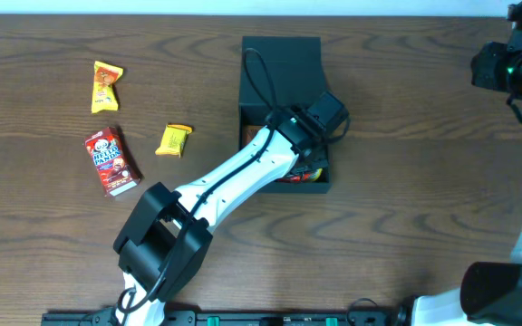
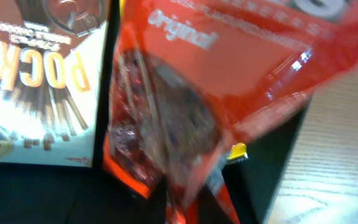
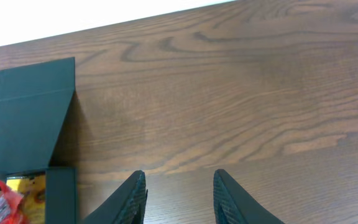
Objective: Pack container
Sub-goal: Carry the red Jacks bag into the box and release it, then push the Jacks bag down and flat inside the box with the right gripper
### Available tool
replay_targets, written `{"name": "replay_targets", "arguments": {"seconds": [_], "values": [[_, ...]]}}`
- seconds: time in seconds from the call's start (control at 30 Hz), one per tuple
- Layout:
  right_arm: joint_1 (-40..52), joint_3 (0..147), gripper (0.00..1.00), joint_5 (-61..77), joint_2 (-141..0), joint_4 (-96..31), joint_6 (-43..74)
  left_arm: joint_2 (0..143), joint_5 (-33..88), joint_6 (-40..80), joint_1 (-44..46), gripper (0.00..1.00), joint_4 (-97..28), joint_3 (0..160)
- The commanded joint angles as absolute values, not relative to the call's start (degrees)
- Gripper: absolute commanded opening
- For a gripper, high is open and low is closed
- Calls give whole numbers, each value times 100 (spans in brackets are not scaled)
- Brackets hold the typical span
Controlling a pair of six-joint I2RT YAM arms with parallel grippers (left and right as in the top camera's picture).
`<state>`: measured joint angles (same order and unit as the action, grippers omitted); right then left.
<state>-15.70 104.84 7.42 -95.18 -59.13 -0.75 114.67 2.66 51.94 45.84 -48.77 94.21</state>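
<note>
The container is a dark box on the table with its flap lid lying open at the far side. The left arm reaches into it, and my left gripper is down inside, hidden under its wrist. In the left wrist view a blurred red packet marked "Original" fills the frame right at the jaws, beside a Pocky box and the container wall. Whether the jaws grip the packet is not clear. My right gripper hangs open over bare wood to the right of the container.
Left of the container lie an orange-yellow snack packet, a small yellow packet and a red snack box. The right arm sits at the table's far right corner.
</note>
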Motion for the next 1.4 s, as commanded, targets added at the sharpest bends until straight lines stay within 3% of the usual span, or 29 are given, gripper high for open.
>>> {"name": "replay_targets", "arguments": {"seconds": [0.0, 0.2, 0.27, 0.33, 0.5, 0.7, 0.87, 1.0, 1.17, 1.37], "values": [[-1610, 10597, 36, 707, -9376, -5940, -3, 11515, 368, 5068, 4565, 35, -4827, 9524], [-1610, 10597, 33, 707, -9376, -5964, -5, 11163, 91, 4554, 4311, 39, -4766, 10123], [-1610, 10595, 24, 709, -9376, -5986, -5, 10866, -183, 4311, 4143, 39, -4777, 10412], [-1590, 10586, 5, 829, -9386, -6051, -3, 10433, -784, 4012, 3911, 41, -4783, 10578], [-1245, 10344, 2, 1658, -9406, -6093, -143, 9448, -2591, 3848, 3089, 45, -4984, 10591], [158, 9636, 28, 2268, -9682, -6108, -685, 8868, -2453, 3721, 1474, 49, -5389, 10591], [1203, 9470, 34, 2832, -10481, -6147, -696, 9008, -1389, 3540, 285, 49, -5712, 10510], [1612, 9470, 47, 2928, -10945, -6171, -659, 9131, -1149, 3417, -78, 49, -5719, 10359], [1890, 9470, 52, 2871, -11246, -6160, -620, 9247, -1155, 3208, -110, 50, -5653, 10359], [2014, 9470, 49, 2359, -11673, -6145, -128, 9415, -1153, 3166, -110, 50, -5631, 10359]]}}
